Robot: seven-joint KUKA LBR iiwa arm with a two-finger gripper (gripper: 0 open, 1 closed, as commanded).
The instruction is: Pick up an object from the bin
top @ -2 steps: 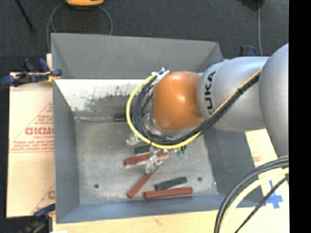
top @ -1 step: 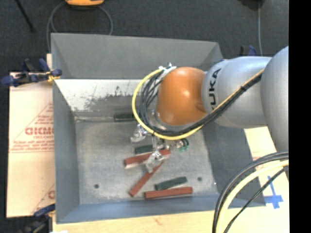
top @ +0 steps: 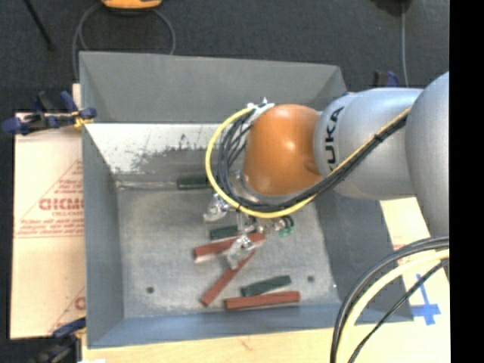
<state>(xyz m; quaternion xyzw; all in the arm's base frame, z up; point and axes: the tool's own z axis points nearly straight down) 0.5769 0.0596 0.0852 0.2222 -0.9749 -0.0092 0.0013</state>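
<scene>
Bin (top: 98, 225) holds reddish-brown sticks (top: 261, 301) and dark green sticks (top: 265, 284).

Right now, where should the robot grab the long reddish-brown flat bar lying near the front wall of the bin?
Probably at the middle of the reddish-brown flat bar, coming straight down from above and closing across its narrow width. It lies flat, so the middle balances. A dark green bar lies close behind, leaving little room.

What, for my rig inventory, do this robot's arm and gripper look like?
The arm is silver-grey with rounded links and black KUKA lettering near the wrist. An orange domed cover caps the wrist, ringed by looping yellow and black cables. The gripper below it is small, bare silvery metal.
</scene>
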